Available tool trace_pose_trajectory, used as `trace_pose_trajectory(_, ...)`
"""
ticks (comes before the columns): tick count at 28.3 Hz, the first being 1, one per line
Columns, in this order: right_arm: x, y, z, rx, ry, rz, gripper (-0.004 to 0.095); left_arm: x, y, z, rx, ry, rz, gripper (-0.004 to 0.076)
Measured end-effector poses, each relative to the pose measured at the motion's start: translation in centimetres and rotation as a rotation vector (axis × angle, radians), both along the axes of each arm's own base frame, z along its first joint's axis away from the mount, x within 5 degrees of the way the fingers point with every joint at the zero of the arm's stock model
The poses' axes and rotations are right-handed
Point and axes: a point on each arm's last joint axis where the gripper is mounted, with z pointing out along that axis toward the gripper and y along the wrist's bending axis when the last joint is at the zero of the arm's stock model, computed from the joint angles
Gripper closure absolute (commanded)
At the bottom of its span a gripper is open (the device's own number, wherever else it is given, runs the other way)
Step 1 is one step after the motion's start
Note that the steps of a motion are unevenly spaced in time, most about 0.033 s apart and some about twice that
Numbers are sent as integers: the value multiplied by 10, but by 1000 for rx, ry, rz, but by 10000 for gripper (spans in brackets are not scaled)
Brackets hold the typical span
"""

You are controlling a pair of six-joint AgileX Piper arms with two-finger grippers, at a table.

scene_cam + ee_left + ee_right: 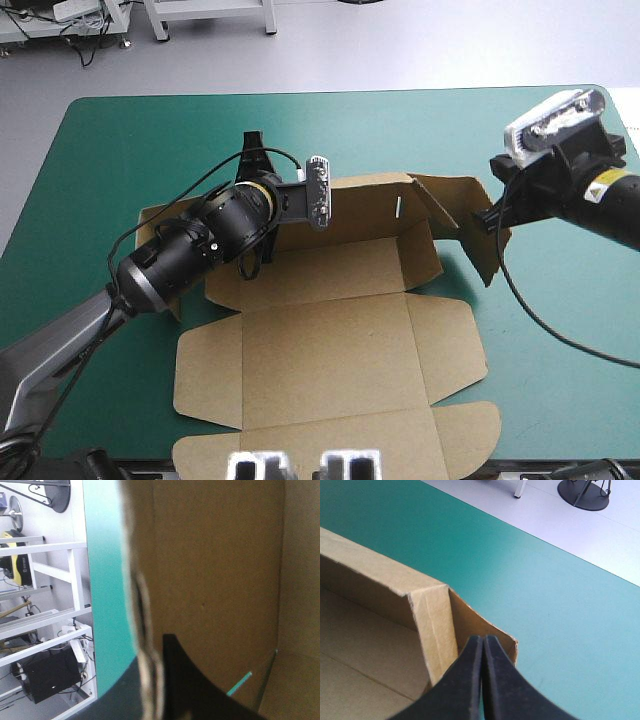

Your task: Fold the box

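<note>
The left hand (252, 142) is clamping the raised far wall of the box (340, 340), which is lying on the desk (120, 150) — light, stiff board, I judge, bending only at creases, best taken by wall edges. The right hand (488, 217), fingers (507, 680) together, is touching the right flap.

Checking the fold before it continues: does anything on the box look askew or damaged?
The right flap, touched by the right end effector, splays outward from the back wall. The board edge in the left end effector looks frayed.
</note>
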Motion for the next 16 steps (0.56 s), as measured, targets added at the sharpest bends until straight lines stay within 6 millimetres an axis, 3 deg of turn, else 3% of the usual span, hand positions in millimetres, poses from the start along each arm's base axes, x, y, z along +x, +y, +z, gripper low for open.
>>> trace_pose_trajectory(9, 51, 5, 20, -62, 66, -22, 933, -16, 17, -29, 3, -290, -173, 734)
trace_pose_trajectory(16, 88, 12, 15, -87, 141, -12, 933, -19, 19, -47, -22, -384, -202, 734)
